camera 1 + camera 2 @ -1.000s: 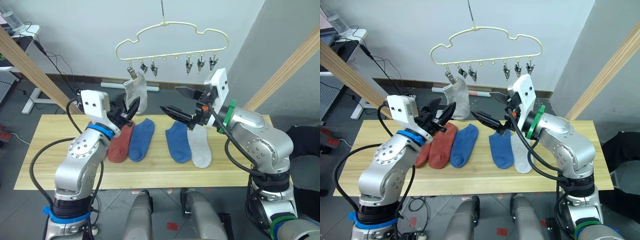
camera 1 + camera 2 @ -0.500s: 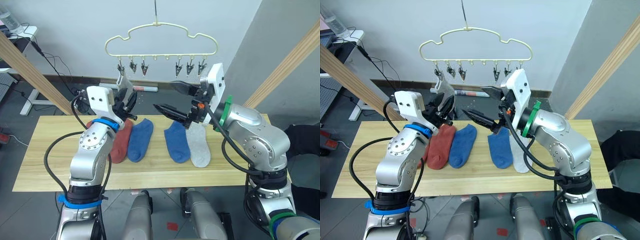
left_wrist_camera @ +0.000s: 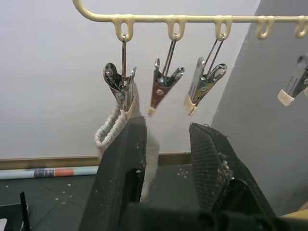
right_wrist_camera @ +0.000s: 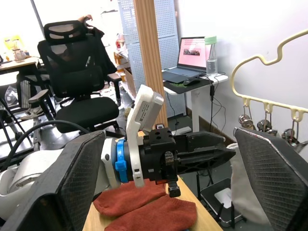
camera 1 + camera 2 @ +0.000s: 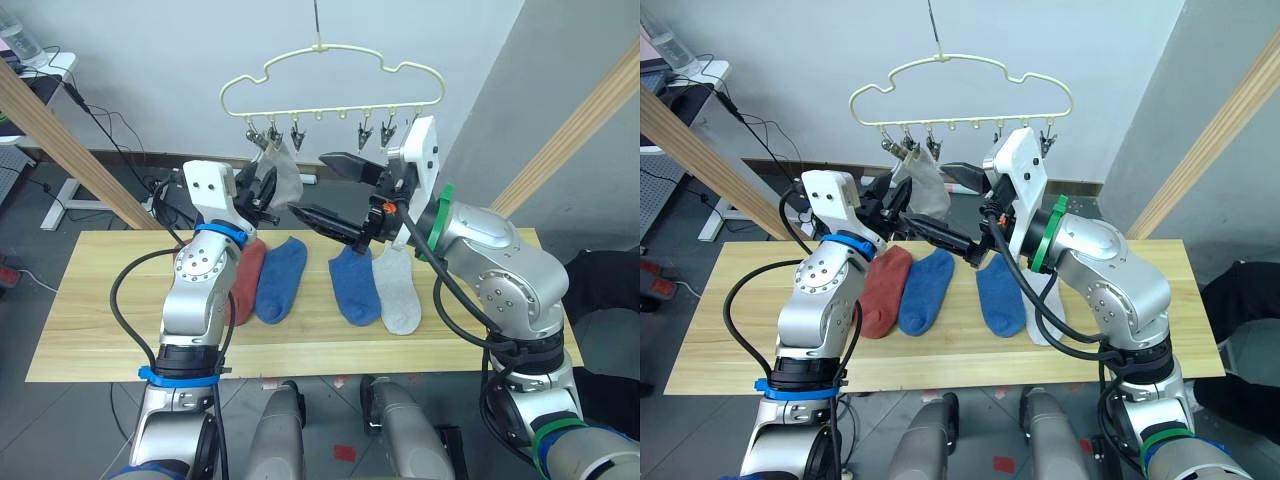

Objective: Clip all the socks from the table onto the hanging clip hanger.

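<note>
**One sock clipped, five left on the table**

Nearest the robot, the table [image 5: 90,340] is found to carry five socks in a row: two rust-red socks [image 5: 243,285] partly behind the left arm, two blue socks [image 5: 281,279], and one grey sock [image 5: 400,290] at the right end of the row. All five lie flat and unclipped, so most of the task is judged outstanding.

Above the table's far edge, the left gripper [image 3: 163,154] is raised with its fingers apart, set in front of the hanging grey sock [image 3: 120,127] just below the clips; contact with the sock cannot be confirmed. The right gripper [image 5: 325,188] is held beside it with its fingers spread wide, nothing between them.

Beyond the table, the clip hanger [image 5: 330,75] hangs by its hook. The sock is seen clamped by its cuff in the end clip on the robot's left, drooping limp and slightly folded. The remaining clips [image 3: 163,89] hang unoccupied.
</note>
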